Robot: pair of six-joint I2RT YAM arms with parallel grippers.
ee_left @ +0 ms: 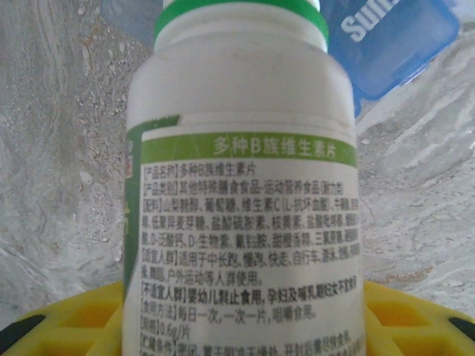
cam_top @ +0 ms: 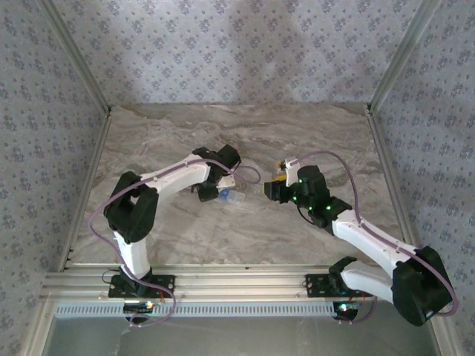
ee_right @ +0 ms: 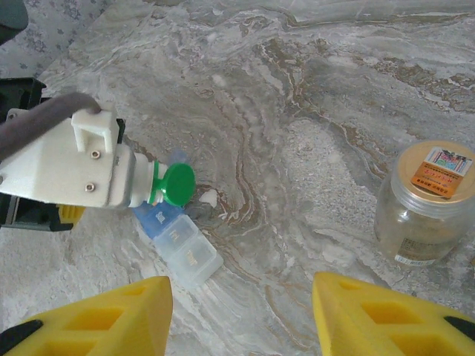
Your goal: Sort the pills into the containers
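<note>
My left gripper (ee_left: 245, 322) is shut on a white pill bottle (ee_left: 245, 170) with a green-banded label; its yellow fingers (ee_left: 74, 315) show on either side. In the right wrist view the bottle is held tipped on its side, its green flip cap (ee_right: 178, 184) shut, over a clear and blue pill organizer (ee_right: 185, 252). A small white piece (ee_right: 208, 196) lies on the table beside the cap. My right gripper (ee_right: 241, 311) hovers open and empty nearby. From above, the left gripper (cam_top: 215, 185) and right gripper (cam_top: 273, 187) face each other across the organizer (cam_top: 236, 197).
A clear jar (ee_right: 427, 204) with an orange-labelled gold lid stands upright on the marble table (ee_right: 319, 111), just behind my right gripper. Patterned walls (cam_top: 237, 44) enclose the table on three sides.
</note>
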